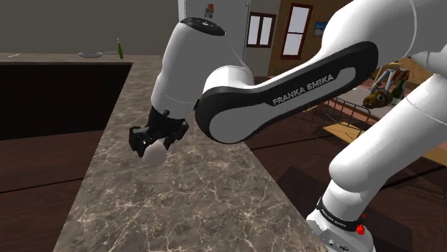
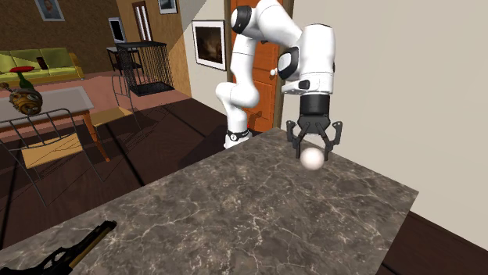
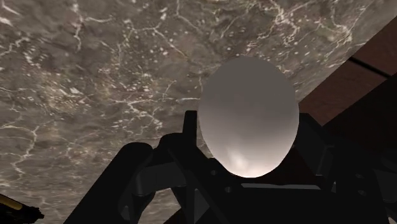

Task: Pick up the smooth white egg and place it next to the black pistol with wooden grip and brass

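My black hand (image 2: 313,151) is clamped on the smooth white egg (image 2: 313,159) above the dark marbled desk (image 2: 235,211), and its rounded shell could slip free on the long carry to the black pistol (image 2: 66,251).

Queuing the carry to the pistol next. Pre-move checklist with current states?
1. Hold: gripper clasps egg: ok.
2. Lift: egg appears raised off the countertop: ok.
3. Target: pistol located at the countertop's end, second exterior view's lower left: ok.
4. Drop spot: bare countertop shows beside the pistol: ok.
5. Hold firm enough for travel: cannot tell; the egg protrudes below the gripper.
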Controlling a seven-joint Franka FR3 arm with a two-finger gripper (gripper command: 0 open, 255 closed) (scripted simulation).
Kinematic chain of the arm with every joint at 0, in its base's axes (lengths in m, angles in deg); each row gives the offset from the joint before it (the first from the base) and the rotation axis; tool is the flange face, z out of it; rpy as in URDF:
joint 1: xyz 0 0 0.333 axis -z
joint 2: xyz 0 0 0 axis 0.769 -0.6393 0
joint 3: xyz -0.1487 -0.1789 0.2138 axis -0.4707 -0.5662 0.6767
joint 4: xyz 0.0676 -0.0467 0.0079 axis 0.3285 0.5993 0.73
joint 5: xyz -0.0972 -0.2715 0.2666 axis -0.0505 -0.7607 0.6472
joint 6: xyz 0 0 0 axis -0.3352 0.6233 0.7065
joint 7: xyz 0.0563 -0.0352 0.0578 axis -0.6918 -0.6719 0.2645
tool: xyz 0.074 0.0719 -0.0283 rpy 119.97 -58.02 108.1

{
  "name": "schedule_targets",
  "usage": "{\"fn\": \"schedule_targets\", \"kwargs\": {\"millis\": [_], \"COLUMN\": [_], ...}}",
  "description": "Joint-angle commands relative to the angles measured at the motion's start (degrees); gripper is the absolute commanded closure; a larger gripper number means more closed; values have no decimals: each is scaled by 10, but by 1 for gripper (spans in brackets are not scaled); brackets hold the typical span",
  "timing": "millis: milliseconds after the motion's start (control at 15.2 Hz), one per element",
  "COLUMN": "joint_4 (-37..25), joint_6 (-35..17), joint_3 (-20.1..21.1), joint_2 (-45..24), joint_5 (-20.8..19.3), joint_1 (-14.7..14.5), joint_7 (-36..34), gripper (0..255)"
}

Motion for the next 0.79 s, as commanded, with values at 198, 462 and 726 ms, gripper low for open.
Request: {"fn": "schedule_targets", "kwargs": {"millis": [198, 462, 726], "joint_4": [-31, -44, -56], "joint_6": [41, 54, 41], "joint_3": [-20, -35, -58], "joint_2": [12, 9, -26], "joint_5": [14, 16, 1], "joint_1": [-11, -10, 13], "joint_7": [16, 33, 73], "gripper": [255, 255, 255]}}
